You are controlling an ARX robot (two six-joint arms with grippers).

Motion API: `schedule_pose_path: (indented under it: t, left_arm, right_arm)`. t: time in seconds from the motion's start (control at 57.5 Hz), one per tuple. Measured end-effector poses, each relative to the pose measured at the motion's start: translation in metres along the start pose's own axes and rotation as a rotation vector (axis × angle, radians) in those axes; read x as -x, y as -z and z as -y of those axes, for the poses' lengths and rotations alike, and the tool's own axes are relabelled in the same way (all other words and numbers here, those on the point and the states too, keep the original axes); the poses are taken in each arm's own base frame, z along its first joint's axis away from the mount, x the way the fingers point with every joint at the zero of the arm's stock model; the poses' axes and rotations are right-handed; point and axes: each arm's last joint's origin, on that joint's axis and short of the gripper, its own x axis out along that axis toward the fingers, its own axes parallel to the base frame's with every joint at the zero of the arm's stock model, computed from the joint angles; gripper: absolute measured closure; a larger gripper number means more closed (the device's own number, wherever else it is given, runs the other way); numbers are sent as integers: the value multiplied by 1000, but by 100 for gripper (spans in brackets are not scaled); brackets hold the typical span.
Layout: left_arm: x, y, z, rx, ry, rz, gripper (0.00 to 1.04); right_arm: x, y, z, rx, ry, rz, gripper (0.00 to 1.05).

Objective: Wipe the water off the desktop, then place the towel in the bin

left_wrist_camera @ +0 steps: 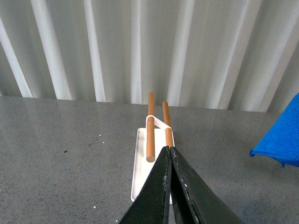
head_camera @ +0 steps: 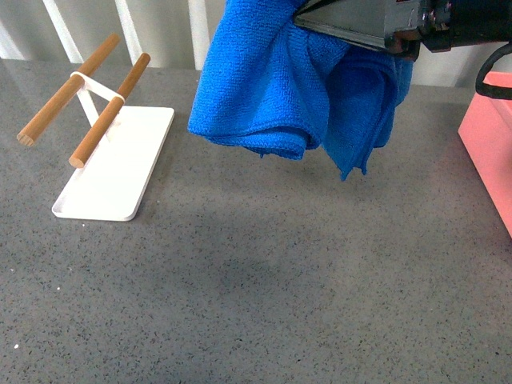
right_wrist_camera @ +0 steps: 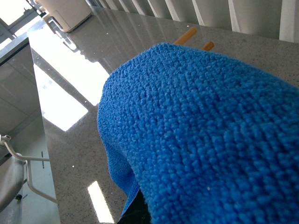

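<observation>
1. My right gripper (head_camera: 320, 24) is clamped on the towel (head_camera: 272, 80), with the jaws buried in its upper folds. The right wrist view is about half blue pile.
2. The towel hangs below the jaws in thick folds, clear of the desktop (head_camera: 256, 304).
3. The bin (head_camera: 490, 152) stands to the right of the hanging towel and lower than it. I judge the coming move to be a carry rightward, then release above the rim.
4. My right arm is the nearer one to the bin.
5. My left gripper (left_wrist_camera: 169, 156) is pressed closed, empty, and aimed at the white rack (left_wrist_camera: 139, 161), well left of the towel.
</observation>
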Motion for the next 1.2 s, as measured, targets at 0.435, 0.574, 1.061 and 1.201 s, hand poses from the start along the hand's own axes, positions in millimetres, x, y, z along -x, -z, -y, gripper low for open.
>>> schedule_pose_path:
  t: [0.435,0.574,1.061,1.201]
  left_arm:
    - [12,3,0,0,0,-7,91]
    - [12,3,0,0,0,-6,67]
    - [12,3,0,-2,0,-6,7]
    - [12,3,0,-2,0,-6,7]
  right_arm:
    - [-2,0,-1,14,2,-12,101]
    - [-2,-3,0,9,37,-12,101]
    - [51,-67,-1,100,499,-195,101]
    - [87,-74,21,97,750,-289,101]
